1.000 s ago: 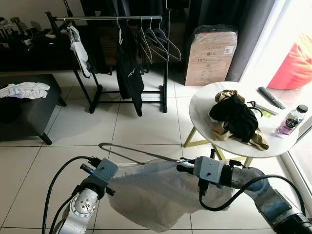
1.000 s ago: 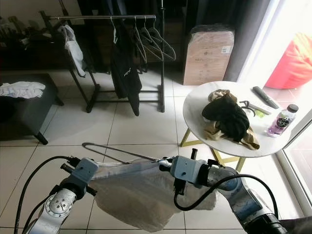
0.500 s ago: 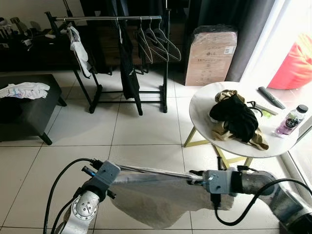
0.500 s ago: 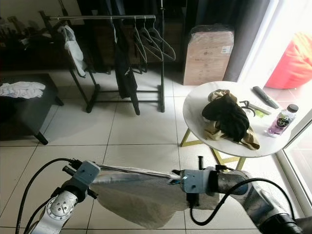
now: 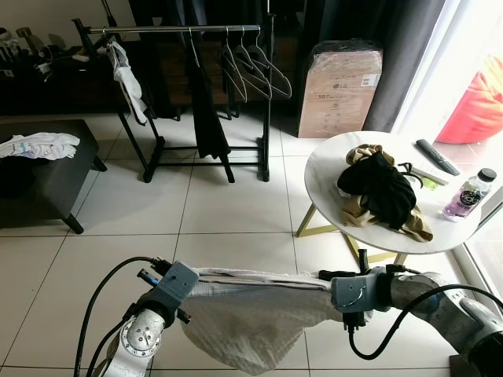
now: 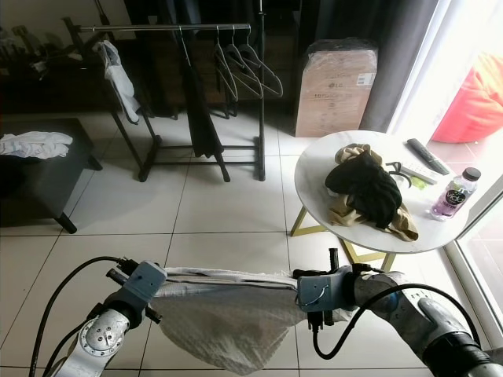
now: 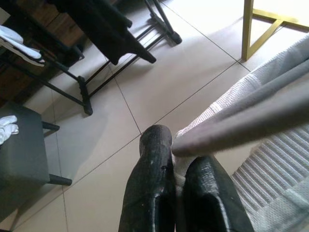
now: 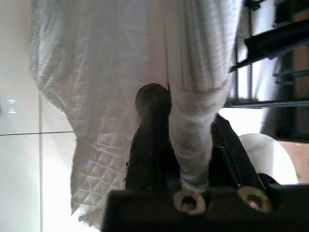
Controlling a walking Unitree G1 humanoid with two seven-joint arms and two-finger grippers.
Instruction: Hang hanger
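Both grippers, left gripper (image 5: 191, 276) and right gripper (image 5: 324, 276), pinch the white garment (image 5: 251, 318) stretched level, left-to-right.

Left arm: silver, raised in front of the body at low left, black cable looped beside it.
Left gripper (image 7: 179, 170): black fingers (image 7: 154, 159) pressed together, clamped on one end of the white garment (image 5: 251, 318).
Right arm: silver, bent inward from the low right, forearm pointing toward the left arm.
Right gripper (image 8: 183, 121): fingers closed tight on the other end of the garment.
Both grippers: about level, well apart.
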